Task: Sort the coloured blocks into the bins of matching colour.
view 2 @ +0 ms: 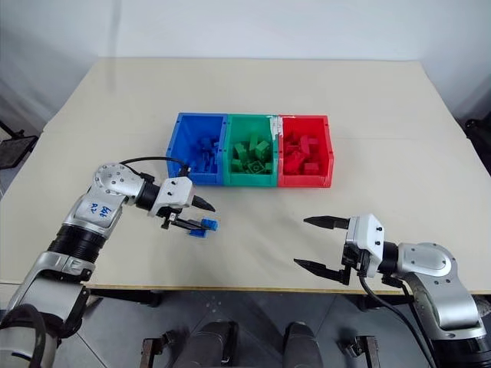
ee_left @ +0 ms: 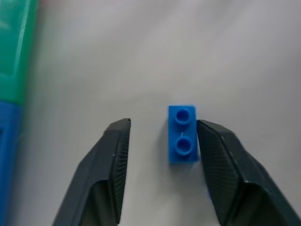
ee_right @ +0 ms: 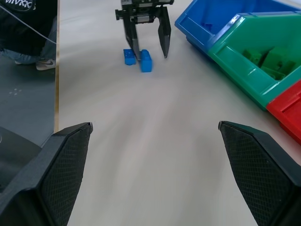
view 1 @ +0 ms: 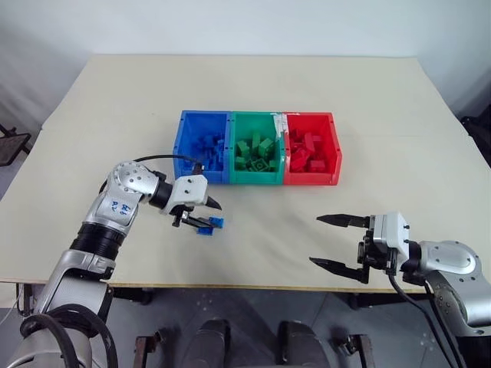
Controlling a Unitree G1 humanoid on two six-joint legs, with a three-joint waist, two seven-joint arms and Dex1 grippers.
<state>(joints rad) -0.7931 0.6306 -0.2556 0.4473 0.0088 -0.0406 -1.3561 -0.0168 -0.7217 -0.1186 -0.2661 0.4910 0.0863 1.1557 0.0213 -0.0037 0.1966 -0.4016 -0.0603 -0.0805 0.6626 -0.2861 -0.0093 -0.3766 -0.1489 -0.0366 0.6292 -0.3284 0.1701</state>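
Note:
Two small blue blocks lie on the table in front of the bins. One blue block (ee_left: pixel 183 134) sits between the fingers of my left gripper (ee_left: pixel 163 125), touching one finger, with a gap to the other. The second blue block (ee_right: pixel 128 56) lies just outside those fingers. My left gripper (view 1: pixel 207 216) is open and tilted down at the table. The blue bin (view 1: pixel 205 113), green bin (view 1: pixel 257 114) and red bin (view 1: pixel 311 115) stand joined in a row at mid-table. My right gripper (view 1: pixel 316 240) hovers wide open near the front edge, holding nothing.
Each bin holds several bricks of its own colour: blue (view 1: pixel 209 146), green (view 1: pixel 255 152), red (view 1: pixel 307 153). A person (ee_right: pixel 23 19) stands beyond the table's front edge. Bare tabletop (view 1: pixel 268 222) lies between my two grippers.

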